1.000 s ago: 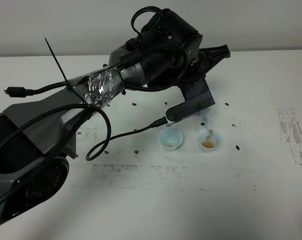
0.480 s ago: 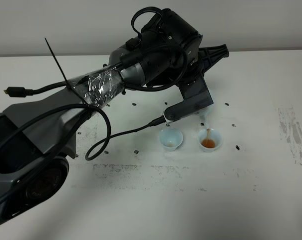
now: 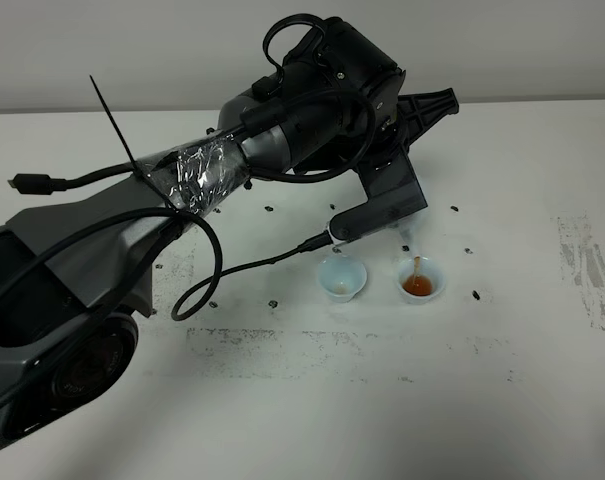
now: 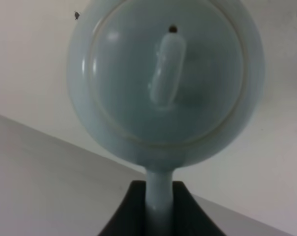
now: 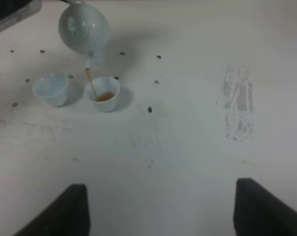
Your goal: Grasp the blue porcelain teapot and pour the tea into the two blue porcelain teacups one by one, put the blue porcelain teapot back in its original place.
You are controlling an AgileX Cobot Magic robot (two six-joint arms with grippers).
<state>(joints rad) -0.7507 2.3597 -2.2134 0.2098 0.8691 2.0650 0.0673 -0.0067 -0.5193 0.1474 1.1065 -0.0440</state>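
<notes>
The white counter [image 3: 502,400] is pretty scuffed up, with little dark specks scattered over it and a grey rubbed patch [image 5: 238,101] off to one side. A plain pale wall [image 3: 532,50] runs behind it in the high view.

The black left arm [image 3: 282,140], with a stretch of shiny wrap and loose cables, reaches across the middle. Its left hand [image 4: 159,211] is pinching the loop handle of the round pale sky-blue porcelain teapot [image 5: 83,28]. In the left wrist view that handle runs straight down between the dark fingers [image 4: 128,214], and the knobbed lid [image 4: 167,69] faces the camera.

The teapot is up in the air, tipped spout-down just above a small pale blue handleless porcelain teacup [image 3: 421,281], the one on the right in the high view. A thin amber stream of tea [image 5: 91,82] drops from the spout into that cup, which already has a brown pool in it. The matching second teacup [image 3: 342,277] sits just beside it, not touching, and shows only pale glaze inside. From the high camera the arm hides most of the teapot.

The right hand [image 5: 163,216] hangs over bare counter, well apart from both cups, with its two dark fingers [image 5: 65,211] spread wide.
</notes>
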